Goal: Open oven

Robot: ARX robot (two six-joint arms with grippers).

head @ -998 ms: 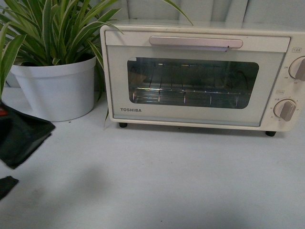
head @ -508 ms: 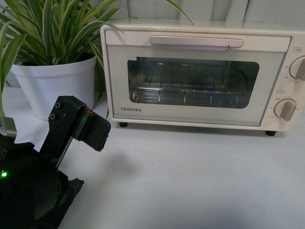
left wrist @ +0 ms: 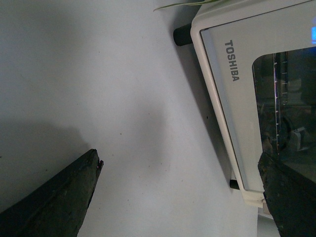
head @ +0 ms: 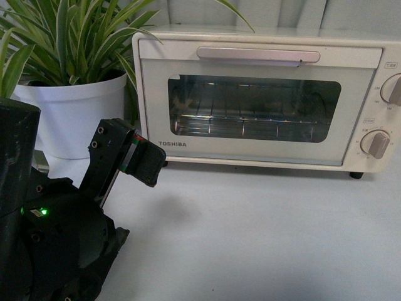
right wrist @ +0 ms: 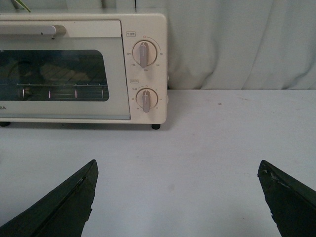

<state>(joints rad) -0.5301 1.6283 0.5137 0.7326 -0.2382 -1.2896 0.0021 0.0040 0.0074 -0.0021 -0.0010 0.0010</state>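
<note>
The oven (head: 257,94) is sitting at the back of the table, cream-white and boxy, with its door lying shut. A wide glass window (head: 254,108) is showing the wire rack (head: 241,125) inside. A silver bar handle (head: 258,55) is running along the door's top edge, two knobs (head: 378,144) are sitting at its right end, and black feet (head: 162,164) are holding it up. The white table (head: 263,232) is spreading out in front, a pale curtain (right wrist: 237,44) is hanging behind, and a potted plant (head: 72,116) is standing just left of the oven. The left gripper (left wrist: 180,160) is hovering near the oven's lower left corner, fingers spread wide and gripping nothing. The right gripper (right wrist: 177,165) is hanging well apart from the knob side, likewise spread and empty.
</note>
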